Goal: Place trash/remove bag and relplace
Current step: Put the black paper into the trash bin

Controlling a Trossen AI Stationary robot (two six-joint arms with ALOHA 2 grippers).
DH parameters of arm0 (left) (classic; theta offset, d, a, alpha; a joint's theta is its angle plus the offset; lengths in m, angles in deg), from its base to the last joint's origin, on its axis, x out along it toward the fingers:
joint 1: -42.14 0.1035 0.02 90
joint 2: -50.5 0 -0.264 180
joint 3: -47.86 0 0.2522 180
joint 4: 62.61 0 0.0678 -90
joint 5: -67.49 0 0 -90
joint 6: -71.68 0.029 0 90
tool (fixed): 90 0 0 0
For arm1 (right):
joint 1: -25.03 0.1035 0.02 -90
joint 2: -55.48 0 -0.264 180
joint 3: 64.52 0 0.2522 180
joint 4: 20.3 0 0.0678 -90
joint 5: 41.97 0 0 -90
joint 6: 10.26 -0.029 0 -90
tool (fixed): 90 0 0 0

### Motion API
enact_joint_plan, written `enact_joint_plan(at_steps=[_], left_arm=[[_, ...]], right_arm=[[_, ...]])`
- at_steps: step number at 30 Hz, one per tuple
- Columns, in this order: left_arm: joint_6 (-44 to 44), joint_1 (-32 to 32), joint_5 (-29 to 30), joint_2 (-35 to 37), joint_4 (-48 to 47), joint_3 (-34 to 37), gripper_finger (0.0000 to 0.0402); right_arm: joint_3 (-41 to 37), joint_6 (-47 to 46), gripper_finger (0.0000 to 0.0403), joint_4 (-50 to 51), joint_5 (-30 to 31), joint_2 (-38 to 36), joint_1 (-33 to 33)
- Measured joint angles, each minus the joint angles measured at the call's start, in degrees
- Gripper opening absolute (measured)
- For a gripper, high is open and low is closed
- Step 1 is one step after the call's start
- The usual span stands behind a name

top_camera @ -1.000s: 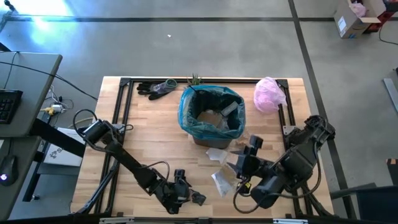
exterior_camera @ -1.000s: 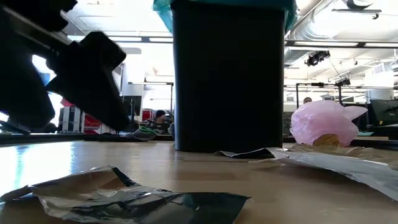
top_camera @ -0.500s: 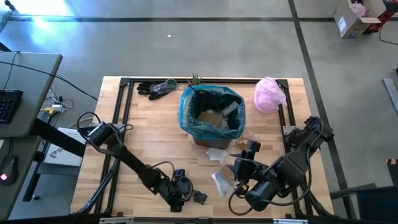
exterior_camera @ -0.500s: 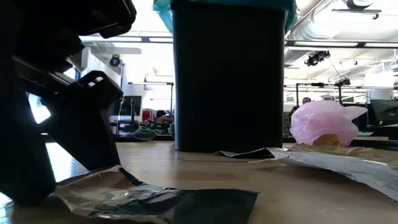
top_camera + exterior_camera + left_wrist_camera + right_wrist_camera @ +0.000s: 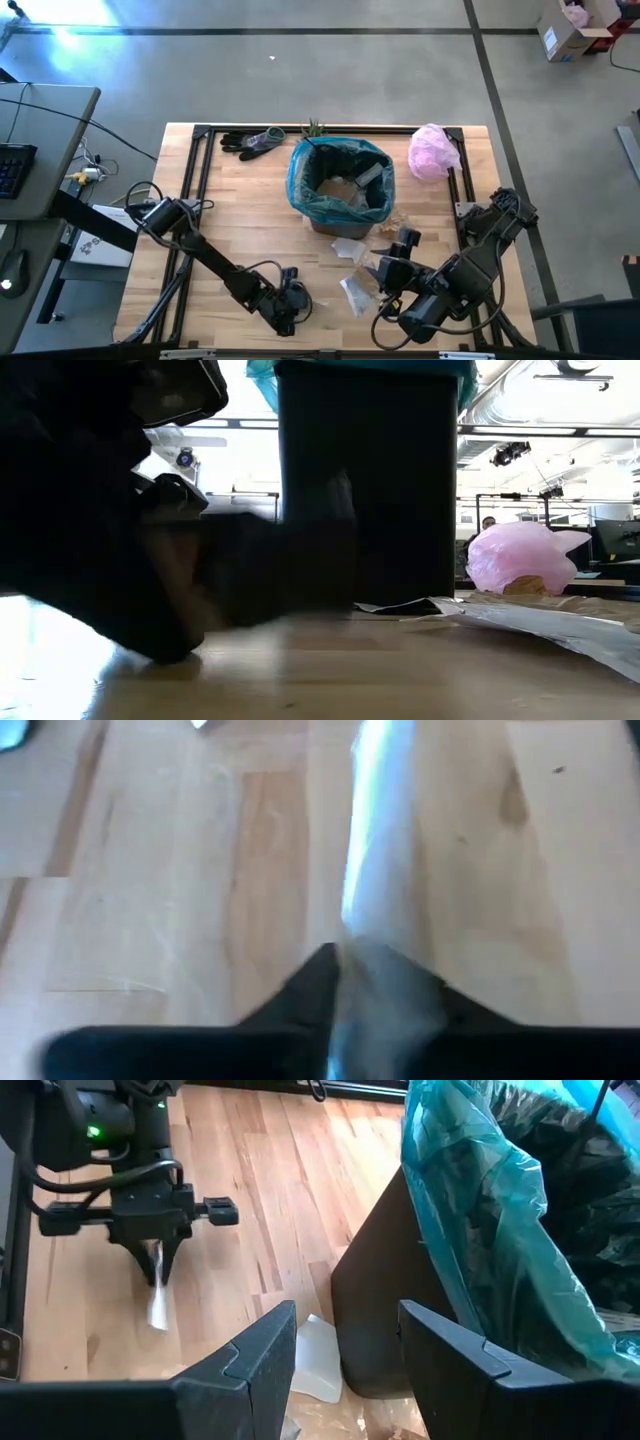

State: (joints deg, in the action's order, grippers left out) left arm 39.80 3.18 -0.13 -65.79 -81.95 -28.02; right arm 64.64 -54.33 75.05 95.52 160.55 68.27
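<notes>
My left gripper (image 5: 296, 304) is low over the wood near the table's near edge, shut on a long silvery wrapper (image 5: 375, 850), a piece of the trash. The right wrist view shows the same gripper (image 5: 157, 1256) with the wrapper (image 5: 157, 1300) running out past its fingertips. The dark bin lined with the teal bag (image 5: 340, 185) stands mid-table. Pale scraps (image 5: 355, 290) lie in front of the bin. My right gripper (image 5: 345, 1370) hangs open above those scraps, beside the bin, with nothing between its fingers. My left gripper pinches one end of the silvery wrapper (image 5: 345, 955) between its two fingers. The fingers slant down from the table's left. The wrapper is bunched into a narrow strip and reaches out beyond the fingertips (image 5: 157, 1315) toward the wood; whether its far end is lifted clear does not show.
A pale pink bag (image 5: 433, 150) sits at the far right. Dark gloves (image 5: 250, 142) and a small green plant (image 5: 314, 128) lie along the far edge. A black frame (image 5: 200, 160) borders the tabletop. Bare wood lies left of the bin.
My left gripper has sunk to the table near the near edge and shut on the silvery wrapper. The wrapper lay spread flat just right of the fingers; it is now gathered into a narrow strip between them.
</notes>
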Motion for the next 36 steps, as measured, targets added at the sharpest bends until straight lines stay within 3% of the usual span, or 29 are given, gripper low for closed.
enact_joint_plan(at_steps=[2,14,21,27,32,36], left_arm=[[0.33,0.02,0.32,0.0,-0.19,0.04,0.0012],[8.63,0.01,4.29,1.6,-6.2,-6.1,0.0],[16.15,0.07,11.5,7.81,-15.52,-13.35,0.0],[24.62,0.94,17.74,15.64,-18.01,-17.99,0.0],[32.03,5.1,22.45,23.13,-17.8,-20.15,0.0],[38.21,11.58,22.75,27.99,-17.51,-21.61,0.0]], right_arm=[[0.0,-0.24,0.0162,-0.34,0.0,0.0,0.04],[0.0,-0.96,0.0162,-0.85,0.0,-0.05,1.28],[0.01,-1.57,0.0162,-1.77,0.82,-0.11,3.99],[0.01,-6.67,0.0162,-1.74,1.47,-0.13,7.01],[0.04,-13.84,0.0162,-1.74,-1.79,0.5,9.85],[0.04,-18.24,0.0162,-1.78,-2.19,3.36,12.09]])
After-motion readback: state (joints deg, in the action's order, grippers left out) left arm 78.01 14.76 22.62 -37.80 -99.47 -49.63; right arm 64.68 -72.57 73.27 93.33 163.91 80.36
